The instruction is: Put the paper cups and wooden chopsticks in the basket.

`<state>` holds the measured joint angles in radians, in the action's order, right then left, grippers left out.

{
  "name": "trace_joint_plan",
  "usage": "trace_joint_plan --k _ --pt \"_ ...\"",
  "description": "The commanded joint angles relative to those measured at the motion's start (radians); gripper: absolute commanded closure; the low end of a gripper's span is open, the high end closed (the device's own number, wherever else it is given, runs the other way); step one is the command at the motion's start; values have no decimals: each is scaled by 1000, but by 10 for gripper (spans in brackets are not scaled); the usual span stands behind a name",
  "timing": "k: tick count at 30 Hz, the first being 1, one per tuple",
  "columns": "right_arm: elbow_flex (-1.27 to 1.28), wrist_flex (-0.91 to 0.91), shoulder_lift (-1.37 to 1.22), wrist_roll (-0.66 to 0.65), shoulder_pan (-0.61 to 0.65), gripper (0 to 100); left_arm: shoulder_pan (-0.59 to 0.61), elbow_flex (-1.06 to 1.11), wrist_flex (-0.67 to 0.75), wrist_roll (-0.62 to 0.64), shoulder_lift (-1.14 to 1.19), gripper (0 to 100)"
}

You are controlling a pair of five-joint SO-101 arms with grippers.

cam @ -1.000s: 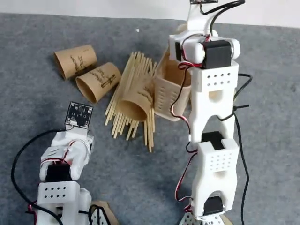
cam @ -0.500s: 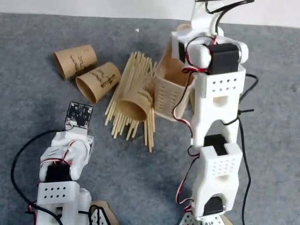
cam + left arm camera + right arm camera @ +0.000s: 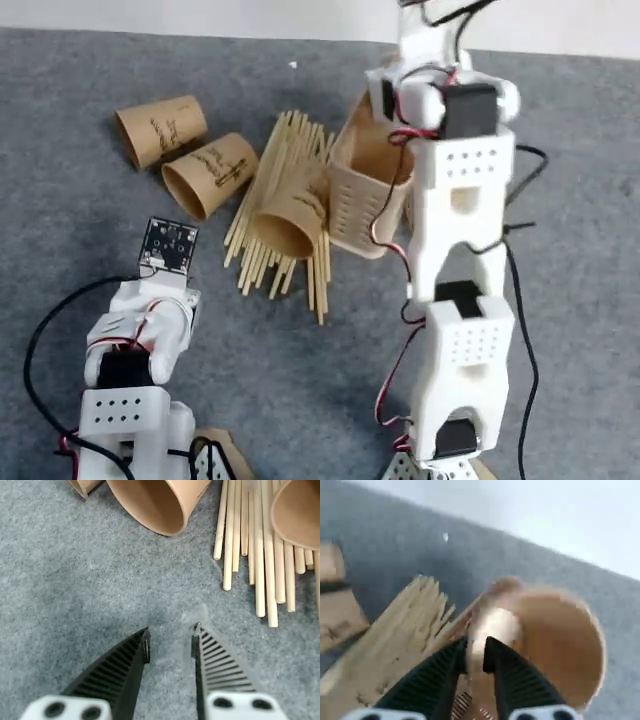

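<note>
Left gripper: your left gripper hangs low over bare bench, near left; its fingers are apart with nothing between them; the middle cup lies just beyond, mouth toward it

Right gripper: your right gripper is at the left rim of the basket; its fingers are nearly together and seem pinched on the rim of a paper cup, though the view is blurred

Basket: tilted, a little right of centre, under your right arm

Cups: the left cup and the middle cup lie on their sides, side by side, far left; the right cup lies on the chopsticks, close against the basket

Chopsticks: a loose fanned pile on the bench, between the middle cup and the basket
</note>
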<state>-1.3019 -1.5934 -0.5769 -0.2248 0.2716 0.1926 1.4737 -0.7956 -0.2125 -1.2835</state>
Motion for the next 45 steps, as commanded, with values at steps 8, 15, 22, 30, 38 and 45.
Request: trace_joint_plan --k 8,15,22,30,38,45 --pt "-246 39 1 -15 30 935 -2 -5 18 -8 -7 836" --pt "-360 -96 -2 -8 71 807 -2 -4 18 -8 -7 836" --pt "-309 -174 59 -35 -234 807 2 -2 18 -8 -7 836" --pt "309 -173 292 -232 -429 807 -1 -4 18 -8 -7 836" --pt "1141 47 588 -453 -392 807 -1 -4 20 -8 -7 836" --pt "1672 463 777 -387 -291 807 2 -2 20 -8 -7 836"
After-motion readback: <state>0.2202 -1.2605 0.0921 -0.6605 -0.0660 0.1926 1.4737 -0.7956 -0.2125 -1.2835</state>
